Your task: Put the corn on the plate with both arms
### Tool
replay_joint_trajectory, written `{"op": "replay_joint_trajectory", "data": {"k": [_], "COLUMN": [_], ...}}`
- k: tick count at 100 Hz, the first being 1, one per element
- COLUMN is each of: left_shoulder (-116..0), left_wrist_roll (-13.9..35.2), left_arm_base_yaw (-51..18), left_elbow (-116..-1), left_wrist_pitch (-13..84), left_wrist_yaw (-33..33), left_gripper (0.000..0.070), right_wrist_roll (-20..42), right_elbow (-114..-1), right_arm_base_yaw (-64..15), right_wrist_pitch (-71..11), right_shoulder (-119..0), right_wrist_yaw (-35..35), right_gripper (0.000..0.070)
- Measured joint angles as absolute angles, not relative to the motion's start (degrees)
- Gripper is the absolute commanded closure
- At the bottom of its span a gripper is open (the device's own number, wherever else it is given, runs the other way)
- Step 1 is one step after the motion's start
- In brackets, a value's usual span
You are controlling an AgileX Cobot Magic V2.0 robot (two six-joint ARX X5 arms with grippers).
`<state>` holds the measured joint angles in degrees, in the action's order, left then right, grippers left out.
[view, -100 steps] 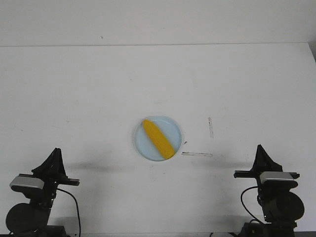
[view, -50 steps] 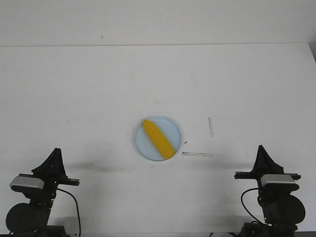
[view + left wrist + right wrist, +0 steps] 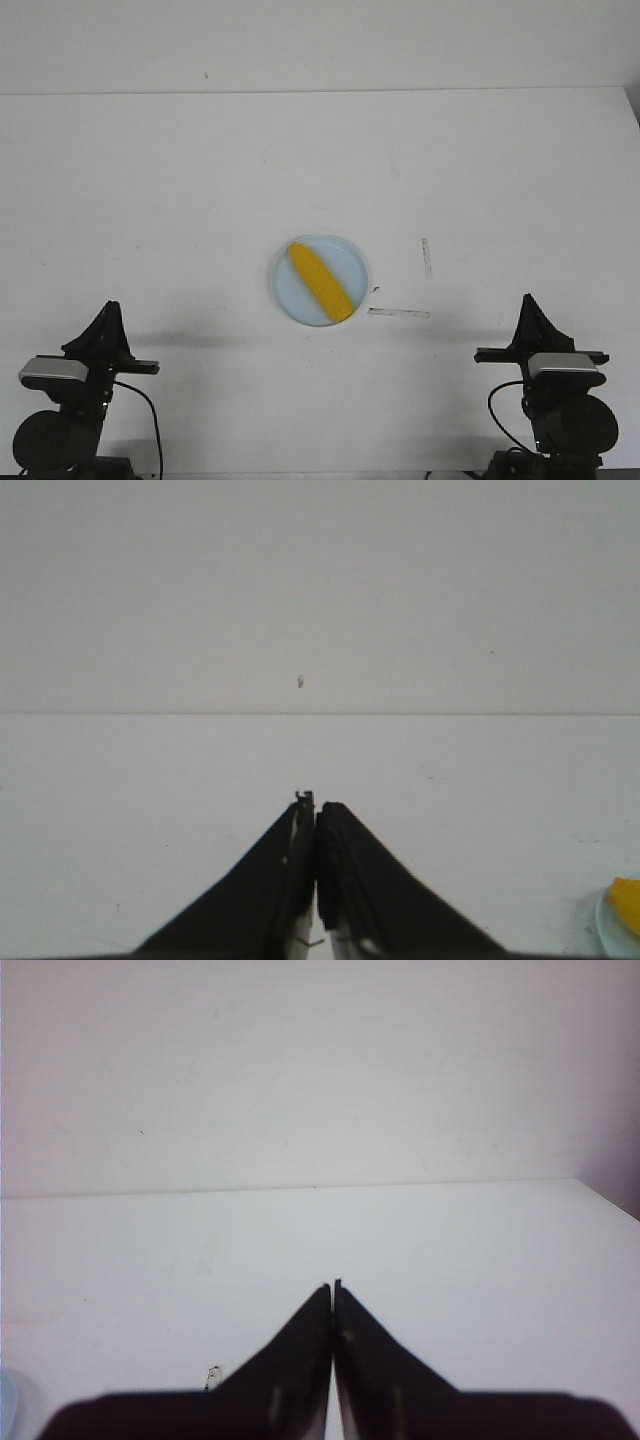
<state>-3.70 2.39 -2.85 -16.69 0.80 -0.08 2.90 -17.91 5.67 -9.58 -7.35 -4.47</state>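
Nothing has moved — corn [image 3: 321,281] lies diagonally in plate [image 3: 352,262]; both grippers' jaws pressed together, well apart.

Black arms [image 3: 70,400] — silver wrist cameras [image 3: 45,372], looping black cables [image 3: 150,415].

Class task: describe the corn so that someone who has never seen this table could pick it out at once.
Start from the white table and find the round pale blue plate near its middle, between the two arms. The corn lies diagonally across that plate. It is the only bright yellow thing there, bumpy, long and tapered.
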Motion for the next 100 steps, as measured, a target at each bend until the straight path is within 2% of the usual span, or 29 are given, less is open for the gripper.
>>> {"op": "replay_joint_trajectory", "data": {"k": [11,40,57,65,100], "left_shoulder": [-3.27,-0.32,-0.32,-0.43,-0.27], "left_wrist_roll": [2.31,2.31,2.31,2.35,2.33], "left_arm_base_yaw": [-2.52,-1.45,-1.39,-1.39,-1.39], "left_elbow": [-15.79,-7.92,-2.07,-1.96,-1.96], "left_wrist_pitch": [0.6,0.19,-6.46,-8.51,-6.85], "left_wrist_yaw": [-2.83,-3.09,-3.09,-3.09,-3.09], "left_gripper": [0.0699,0.0699,0.0699,0.0699,0.0699], "right_wrist_roll": [2.9,2.9,2.9,2.9,2.9], "right_elbow": [-17.91,-17.91,-17.91,-17.91,-17.91], "right_arm_base_yaw": [5.67,5.67,5.67,5.67,5.67], "right_wrist_pitch": [-9.58,-9.58,-9.58,-9.58,-9.58], "right_shoulder": [-7.35,-7.35,-7.35,-7.35,-7.35], "right_wrist_yaw": [-4.47,-4.47,-4.47,-4.49,-4.47], "right_gripper": [0.07,0.07,0.07,0.07,0.07]}}
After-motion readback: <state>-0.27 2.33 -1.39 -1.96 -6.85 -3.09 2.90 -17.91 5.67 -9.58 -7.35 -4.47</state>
